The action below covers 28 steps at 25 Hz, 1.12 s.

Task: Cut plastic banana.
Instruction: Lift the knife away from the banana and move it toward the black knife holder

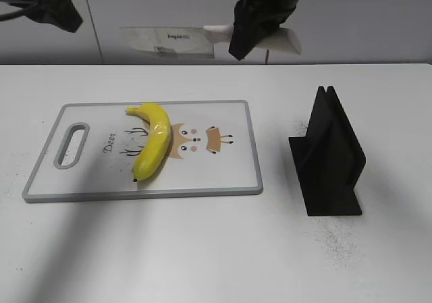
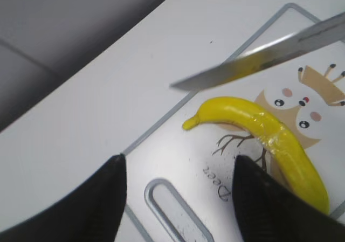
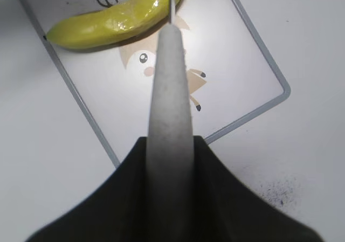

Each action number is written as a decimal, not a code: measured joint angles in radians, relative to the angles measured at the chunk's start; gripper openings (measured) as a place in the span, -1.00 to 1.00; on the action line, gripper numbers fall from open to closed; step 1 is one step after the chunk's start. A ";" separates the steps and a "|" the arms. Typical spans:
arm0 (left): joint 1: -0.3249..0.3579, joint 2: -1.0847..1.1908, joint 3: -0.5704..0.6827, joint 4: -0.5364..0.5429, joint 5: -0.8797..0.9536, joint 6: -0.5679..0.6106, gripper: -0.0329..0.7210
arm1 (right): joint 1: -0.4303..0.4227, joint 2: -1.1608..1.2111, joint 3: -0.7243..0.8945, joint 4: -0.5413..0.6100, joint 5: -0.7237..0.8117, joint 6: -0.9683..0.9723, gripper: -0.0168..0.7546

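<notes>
The plastic banana (image 1: 153,141) lies whole on the white cutting board (image 1: 223,175), left of the deer picture; it also shows in the left wrist view (image 2: 269,147) and the right wrist view (image 3: 113,18). My right gripper (image 1: 244,43) is high above the board's far edge, shut on the white handle (image 3: 170,107) of a knife (image 1: 172,41). The blade points left, held in the air above the banana (image 2: 253,61). My left gripper (image 2: 178,199) is open and empty, raised over the board's handle slot (image 2: 175,212); the left arm (image 1: 50,3) shows at the top left.
A black knife stand (image 1: 331,158) sits on the white table right of the board. The board's grey rim (image 3: 253,29) and corner lie below the right gripper. Dark specks (image 1: 334,239) mark the table near the stand.
</notes>
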 joint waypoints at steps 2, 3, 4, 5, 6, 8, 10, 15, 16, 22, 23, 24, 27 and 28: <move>0.017 -0.020 -0.007 0.050 0.066 -0.149 0.65 | 0.000 -0.017 0.000 -0.001 0.000 0.094 -0.54; 0.030 -0.030 -0.009 0.067 0.105 -0.213 0.65 | 0.000 -0.026 0.000 -0.002 0.000 0.153 -0.54; 0.039 -0.037 -0.009 0.080 0.153 -0.269 0.65 | 0.000 -0.035 0.000 -0.002 0.000 0.205 -0.54; 0.053 -0.042 -0.009 0.087 0.199 -0.310 0.65 | 0.000 -0.042 0.000 -0.005 0.000 0.266 -0.54; 0.066 -0.043 -0.009 0.091 0.260 -0.352 0.65 | 0.000 -0.050 0.000 -0.005 0.001 0.325 -0.54; 0.091 -0.045 -0.009 0.095 0.360 -0.399 0.65 | 0.000 -0.073 0.012 -0.008 0.001 0.407 -0.54; 0.116 -0.047 -0.009 0.099 0.386 -0.417 0.63 | 0.000 -0.107 0.040 -0.008 0.002 0.463 -0.54; 0.138 -0.088 0.046 0.102 0.393 -0.457 0.56 | 0.000 -0.199 0.152 -0.007 0.002 0.543 -0.54; 0.138 -0.100 0.066 0.102 0.393 -0.461 0.55 | 0.000 -0.215 0.182 -0.007 0.002 0.557 -0.54; 0.138 -0.226 0.261 0.125 0.394 -0.466 0.53 | 0.000 -0.316 0.363 -0.005 -0.008 0.600 -0.54; 0.138 -0.255 0.296 0.136 0.394 -0.466 0.53 | 0.000 -0.340 0.395 -0.005 -0.025 0.608 -0.54; 0.138 -0.282 0.330 0.142 0.395 -0.466 0.53 | 0.000 -0.364 0.428 -0.005 -0.048 0.613 -0.54; 0.138 -0.386 0.412 0.171 0.395 -0.468 0.53 | 0.000 -0.430 0.518 -0.007 -0.123 0.635 -0.54; 0.138 -0.418 0.446 0.179 0.395 -0.469 0.53 | 0.000 -0.452 0.548 -0.011 -0.142 0.647 -0.54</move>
